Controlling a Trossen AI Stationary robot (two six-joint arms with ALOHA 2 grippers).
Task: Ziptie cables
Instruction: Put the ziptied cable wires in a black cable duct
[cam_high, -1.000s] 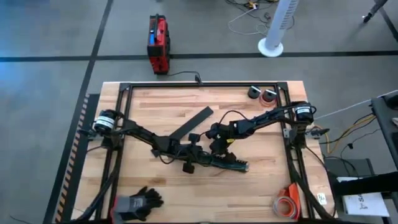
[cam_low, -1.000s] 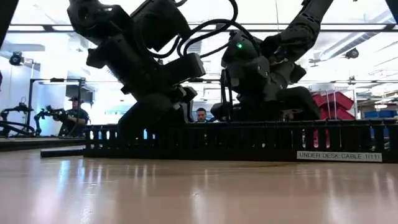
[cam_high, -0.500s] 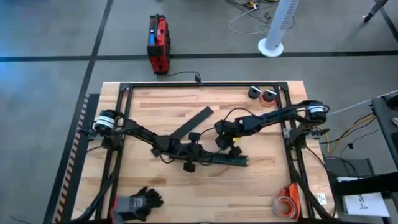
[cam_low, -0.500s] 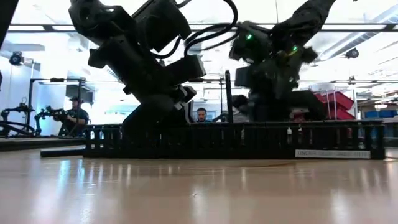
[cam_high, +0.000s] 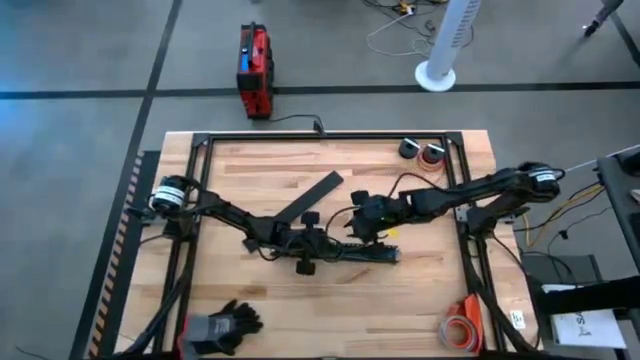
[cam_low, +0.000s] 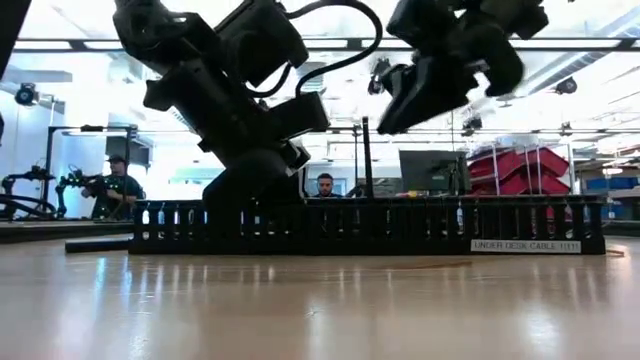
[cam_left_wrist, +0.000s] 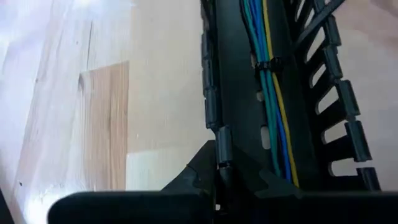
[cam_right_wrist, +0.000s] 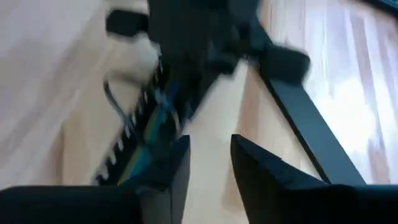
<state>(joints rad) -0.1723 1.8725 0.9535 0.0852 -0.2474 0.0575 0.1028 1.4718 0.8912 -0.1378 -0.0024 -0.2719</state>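
The cables (cam_left_wrist: 267, 93), thin green, blue and yellow wires, lie along the channel of a black slotted tray (cam_high: 360, 252), with a black ziptie (cam_left_wrist: 264, 64) around them. The tray rests flat on the table, comb teeth up (cam_low: 370, 225). My left gripper (cam_left_wrist: 219, 171) is at the tray's left end (cam_high: 312, 245), shut on it. My right gripper (cam_high: 365, 222) hangs open above the tray (cam_low: 420, 90), touching nothing; its fingers (cam_right_wrist: 168, 168) stand apart. My left gripper pinches one side wall of the slotted tray (cam_left_wrist: 219, 146) between its two fingers, near the tray's left end. The fingers come from the table's left, slanting down, and lie along the tray. The tray stays flat on the table.
A flat black strip (cam_high: 315, 195) lies behind the tray. Two tape rolls (cam_high: 420, 150) sit at the far right, black gloves (cam_high: 225, 322) at the near left, an orange roll (cam_high: 462, 328) at the near right. Black frame rails (cam_high: 330, 137) border the table. People (cam_low: 120, 185) sit beyond.
My right gripper has risen from the tray and drawn back toward the table's right and far edges. The tray's right end has swung a little toward the far edge; its left end stays in my left gripper.
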